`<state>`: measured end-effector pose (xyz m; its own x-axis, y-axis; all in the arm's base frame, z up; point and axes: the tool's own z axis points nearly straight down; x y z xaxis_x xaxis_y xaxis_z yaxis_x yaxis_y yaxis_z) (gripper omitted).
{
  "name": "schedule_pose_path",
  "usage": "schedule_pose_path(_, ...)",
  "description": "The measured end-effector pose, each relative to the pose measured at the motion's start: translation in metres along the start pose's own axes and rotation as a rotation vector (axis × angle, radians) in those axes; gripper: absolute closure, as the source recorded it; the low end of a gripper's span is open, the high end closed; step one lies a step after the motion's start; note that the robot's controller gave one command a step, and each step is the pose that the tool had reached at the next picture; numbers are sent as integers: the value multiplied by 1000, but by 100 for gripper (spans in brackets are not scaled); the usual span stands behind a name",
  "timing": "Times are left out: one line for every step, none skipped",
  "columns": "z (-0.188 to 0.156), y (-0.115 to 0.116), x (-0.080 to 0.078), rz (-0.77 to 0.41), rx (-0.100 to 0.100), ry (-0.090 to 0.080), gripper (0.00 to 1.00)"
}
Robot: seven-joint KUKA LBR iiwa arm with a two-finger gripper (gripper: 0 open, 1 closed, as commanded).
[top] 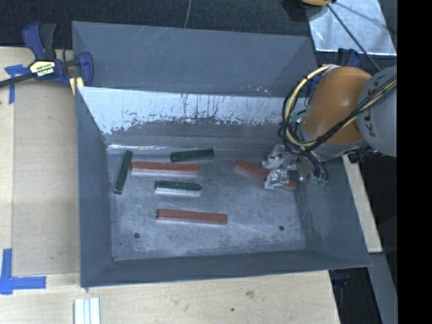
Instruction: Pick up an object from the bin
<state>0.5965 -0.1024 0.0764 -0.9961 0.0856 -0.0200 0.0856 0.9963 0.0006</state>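
At the bin's [94, 201] three o'clock, the claw [279, 173], grip state unclear, covers a red-brown bar [250, 169] lying ten-to-four.

Grey metal bin [94, 201], red-brown bars [192, 216] on its floor, dark green bars [178, 187] (loosely scattered)

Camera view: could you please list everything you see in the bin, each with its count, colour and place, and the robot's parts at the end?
bin: 1, grey metal, fills the middle.
green bars: 3, dark green; tilted at far left, near the back wall, in the centre.
red-brown bars: 3; left of centre, toward the front, at the right with its far end under the gripper.
gripper: 1, silvery, low at the bin's right.
orange cover: 1, on the wrist, with cables.
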Motion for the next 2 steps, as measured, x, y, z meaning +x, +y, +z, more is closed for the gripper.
schedule_pose_path(0,0,0,-1,0,0,100)
schedule_pose_path(-182,-13,-4,12,2,7,100)
